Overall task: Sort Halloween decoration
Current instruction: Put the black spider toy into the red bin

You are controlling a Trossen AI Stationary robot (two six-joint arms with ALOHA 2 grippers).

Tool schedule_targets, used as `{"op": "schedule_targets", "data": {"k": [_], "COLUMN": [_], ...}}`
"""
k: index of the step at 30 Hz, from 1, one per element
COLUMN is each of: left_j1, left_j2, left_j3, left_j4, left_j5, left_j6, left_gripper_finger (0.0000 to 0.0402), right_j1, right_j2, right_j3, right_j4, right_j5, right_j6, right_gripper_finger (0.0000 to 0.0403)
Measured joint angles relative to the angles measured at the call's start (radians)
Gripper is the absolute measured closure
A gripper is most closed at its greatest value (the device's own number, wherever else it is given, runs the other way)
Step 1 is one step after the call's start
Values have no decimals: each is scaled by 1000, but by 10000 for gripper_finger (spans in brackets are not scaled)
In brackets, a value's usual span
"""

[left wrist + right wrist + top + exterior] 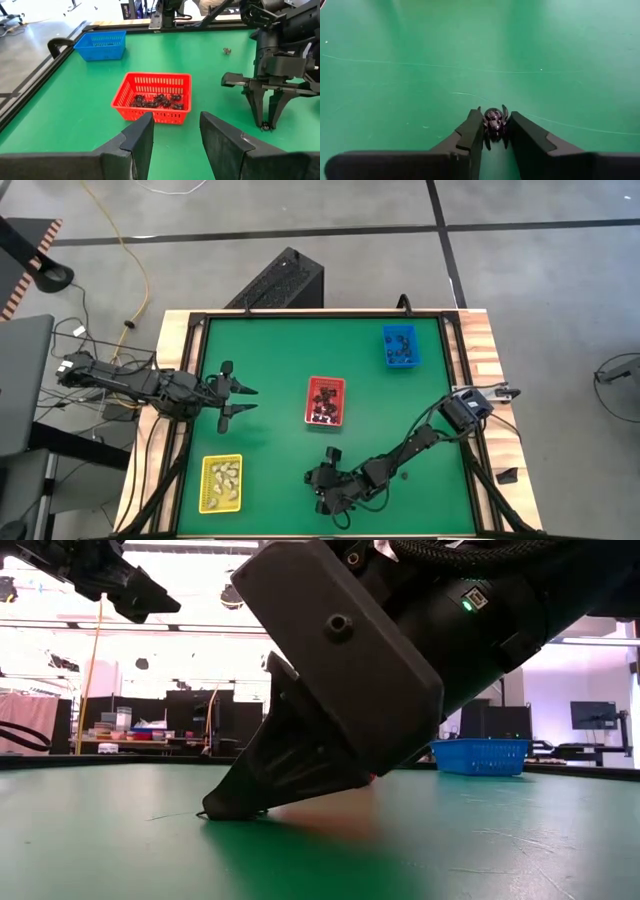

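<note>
right jaws (494, 131) pinching black spider (494, 121) on bare green mat (420, 60), red tray (326, 401) nearby

Low view: right gripper (215, 812) filled most of my picture, hid table (100, 840) behind it. Blue tray (401, 346) contents too small for me to identify. Black piece (494, 121) half hidden between fingers.

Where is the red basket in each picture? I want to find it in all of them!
High view: the red basket sits mid-table, black pieces inside.
Low view: not in it; the right arm fills the picture.
Left wrist view: the red basket is just beyond the left gripper.
Right wrist view: not in it.
Shared landmark: the blue basket, also at and.
</note>
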Motion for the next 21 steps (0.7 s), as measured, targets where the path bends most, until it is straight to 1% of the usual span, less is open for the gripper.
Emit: {"op": "schedule_targets", "data": {"k": [6, 11, 18, 21], "left_j1": [0, 0, 0, 0], "left_j2": [0, 0, 2, 2], "left_j3": [0, 0, 0, 0], "left_j4": [0, 0, -1, -1], "left_j5": [0, 1, 3, 6], "left_j6": [0, 0, 0, 0], "left_gripper_finger": [251, 251, 251, 251], "right_j1": [0, 0, -45, -81], "right_j2": [-9, -42, -146, -190], "right_j3": [-2, -6, -5, -6], "right_j4": [-4, -24, -47, -95], "right_j5": [0, 15, 48, 57], "right_j6": [-15, -69, -208, -276], "right_gripper_finger": [278, 276, 276, 276]}}
